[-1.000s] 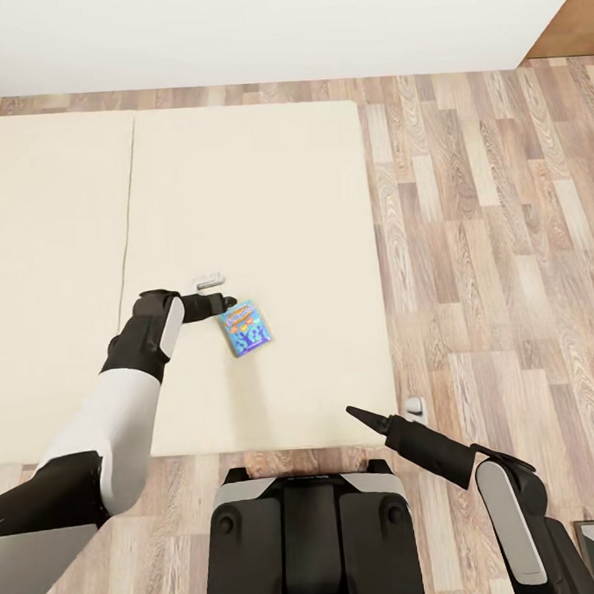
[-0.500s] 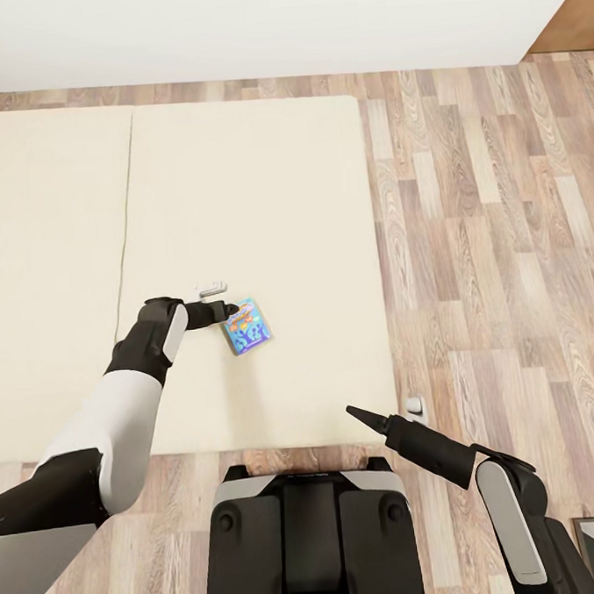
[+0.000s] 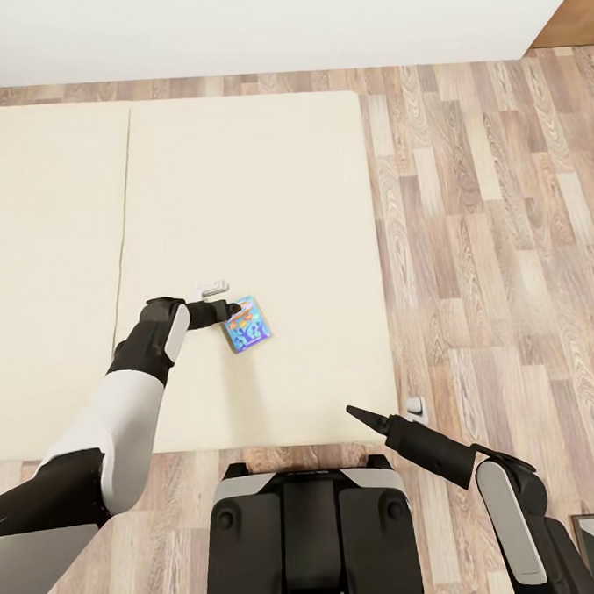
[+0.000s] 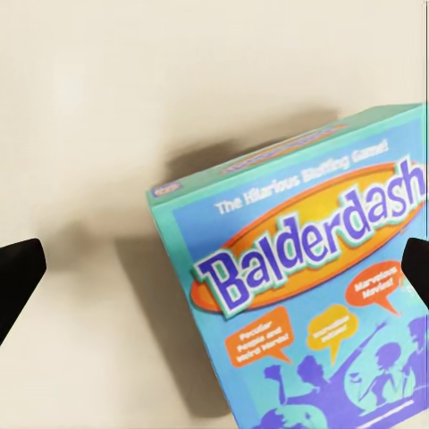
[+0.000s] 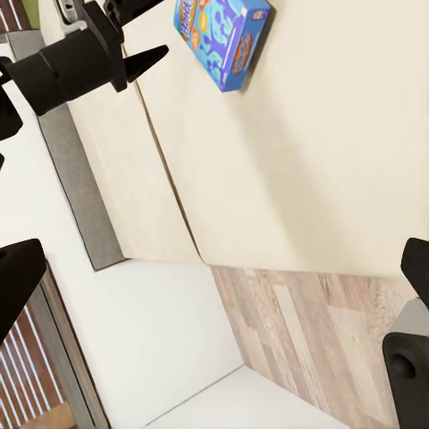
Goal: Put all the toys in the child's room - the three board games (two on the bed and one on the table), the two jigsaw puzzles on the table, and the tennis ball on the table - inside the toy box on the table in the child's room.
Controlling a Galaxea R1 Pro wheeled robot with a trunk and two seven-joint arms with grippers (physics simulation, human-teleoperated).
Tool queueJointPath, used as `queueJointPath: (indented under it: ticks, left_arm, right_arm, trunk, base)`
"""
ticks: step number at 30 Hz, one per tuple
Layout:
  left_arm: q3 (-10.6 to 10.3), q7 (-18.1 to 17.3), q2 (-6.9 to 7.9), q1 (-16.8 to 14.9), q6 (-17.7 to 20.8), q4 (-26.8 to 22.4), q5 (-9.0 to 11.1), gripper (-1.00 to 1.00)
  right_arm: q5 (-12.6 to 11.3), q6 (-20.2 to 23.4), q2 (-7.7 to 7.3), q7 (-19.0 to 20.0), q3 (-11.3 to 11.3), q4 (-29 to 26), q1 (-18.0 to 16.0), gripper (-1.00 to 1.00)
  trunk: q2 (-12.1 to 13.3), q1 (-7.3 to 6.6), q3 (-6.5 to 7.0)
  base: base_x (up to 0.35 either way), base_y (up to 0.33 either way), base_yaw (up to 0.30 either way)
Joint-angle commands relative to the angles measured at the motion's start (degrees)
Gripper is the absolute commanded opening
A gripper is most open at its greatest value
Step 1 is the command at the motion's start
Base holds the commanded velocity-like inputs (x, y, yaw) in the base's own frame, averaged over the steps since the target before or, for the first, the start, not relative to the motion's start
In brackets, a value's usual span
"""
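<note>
Left gripper spread open, fingertips wide apart, one over the blue board game, the other over the bed beside it, hovering just above the game's far end. Lying flat on the bed, directly ahead of and below the gripper. Probably light, stiff cardboard with a glossy, slippery print; soft mattress beneath likely to give under pressure. Best taken across the narrow width, pinching both long edges, not the faces. Right gripper well apart, over the bed edge; cannot tell if open or closed. Count: 1 board game, 1 bed, 2 grippers.
</note>
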Motion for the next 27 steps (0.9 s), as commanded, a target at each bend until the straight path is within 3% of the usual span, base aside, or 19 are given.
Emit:
queueJointPath:
  ticks: [1, 17, 19, 27]
  left_arm:
    - [0.34, -0.27, -0.08, -0.03, 0.33, -0.05, 0.02, 1.00]
    - [0.34, -0.42, -0.70, -0.04, 0.22, -0.05, 0.03, 1.00]
    - [0.34, -0.43, -0.77, -0.05, 0.22, -0.05, 0.03, 1.00]
    - [0.35, -0.46, -0.78, -0.05, 0.15, -0.05, 0.03, 1.00]
  right_arm:
    - [0.16, 0.31, 0.06, 0.30, -0.14, -0.03, -0.03, 1.00]
    - [0.10, 0.31, 0.06, 0.79, -0.14, -0.04, 0.01, 1.00]
    - [0.09, 0.35, 0.06, 2.53, -0.14, -0.04, 0.02, 1.00]
    - [0.16, -0.02, -1.72, 18.38, -1.88, -0.04, 0.11, 1.00]
  trunk:
    - [-0.09, 0.03, -0.06]
    - [-0.09, 0.03, -0.12]
    - [-0.09, 0.03, -0.19]
    - [-0.09, 0.03, -0.27]
  base:
    - [0.000, 0.000, 0.000]
    - [0.000, 0.000, 0.000]
    - [0.000, 0.000, 0.000]
    - [0.000, 0.000, 0.000]
